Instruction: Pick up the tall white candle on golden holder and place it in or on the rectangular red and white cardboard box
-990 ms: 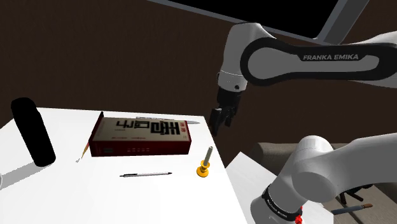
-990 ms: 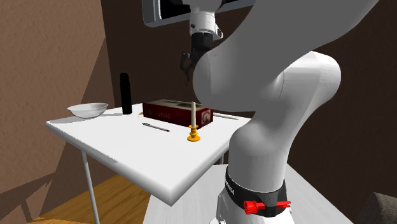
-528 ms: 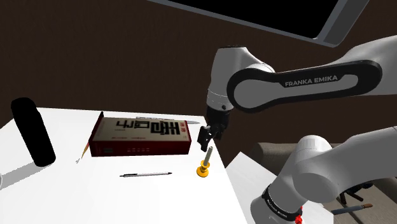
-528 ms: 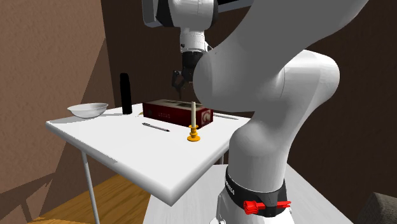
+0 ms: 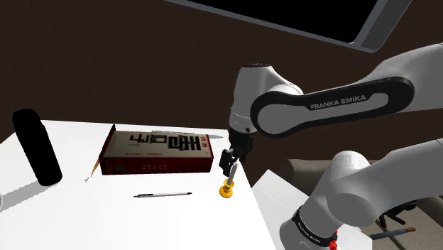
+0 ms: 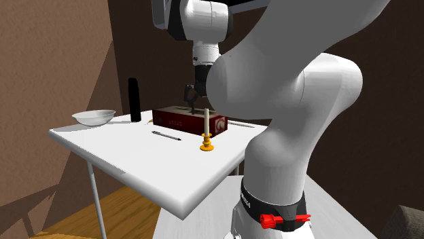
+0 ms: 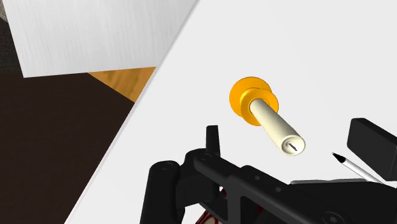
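A tall cream-white candle (image 5: 231, 175) stands upright in a golden holder (image 5: 227, 190) near the table's edge, at the shoulder view's right. The red and white box (image 5: 160, 150) lies flat behind it, to that view's left. My gripper (image 5: 228, 160) hangs close by the candle's top, open. In the wrist view the candle (image 7: 273, 125) points up between my spread fingers (image 7: 212, 137), and neither finger touches it. From the second exterior view the gripper (image 6: 193, 98) hovers behind the candle (image 6: 206, 125), to its left, and in front of the box (image 6: 187, 119).
A pen (image 5: 165, 194) lies in front of the box. A black cylinder (image 5: 37, 145) stands at the shoulder view's far left, and a white bowl (image 6: 94, 117) sits beyond it. A pencil (image 5: 94, 167) lies by the box's end. The white table's edge (image 7: 137, 121) runs close beside the candle.
The gripper has come down and toward the shoulder view's left, from beside the box's far end to close by the candle. Nothing on the table has moved.
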